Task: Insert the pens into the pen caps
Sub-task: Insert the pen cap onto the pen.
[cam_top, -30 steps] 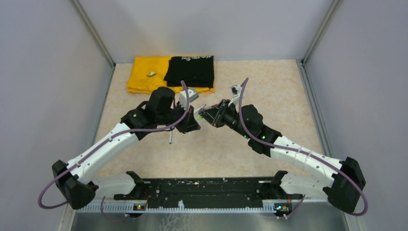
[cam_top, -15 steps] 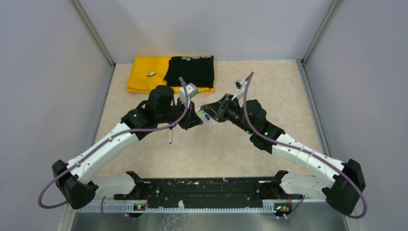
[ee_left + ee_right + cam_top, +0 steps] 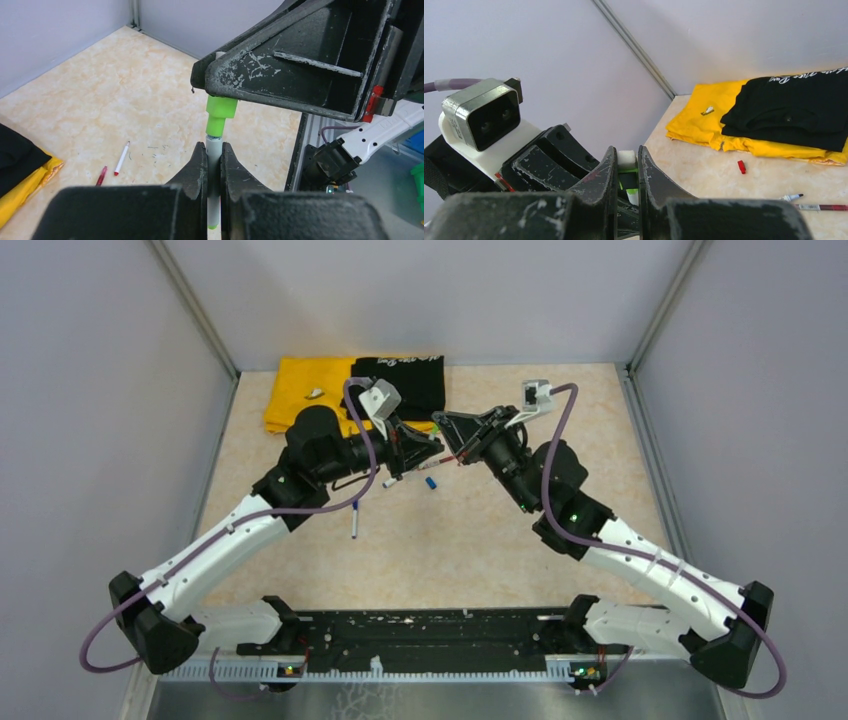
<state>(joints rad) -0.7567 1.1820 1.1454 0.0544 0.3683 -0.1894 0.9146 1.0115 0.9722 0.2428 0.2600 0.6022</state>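
Our left claw (image 3: pixel 214 150), gripping the pen (image 3: pixel 215 142), and our right claw (image 3: pixel 626 165), pinching the green cap (image 3: pixel 220 111), have swung nearer the yellow cloth (image 3: pixel 300 390); we judge the cap now seated.

Foreground: right gripper (image 3: pixel 626 150), scuffed black, closed on a green pen cap (image 3: pixel 628 171) with a white end above it. Left: the left arm's wrist camera (image 3: pixel 480 119), close behind. Far corner: folded black cloth (image 3: pixel 794 107) on yellow cloth (image 3: pixel 696 132), with a small metal clip (image 3: pixel 708 110) on the yellow. On the table (image 3: pixel 704 175): red cap (image 3: pixel 741 166). Lower right: dark-tipped white pen (image 3: pixel 791 197) beside a maroon pen (image 3: pixel 821 206).
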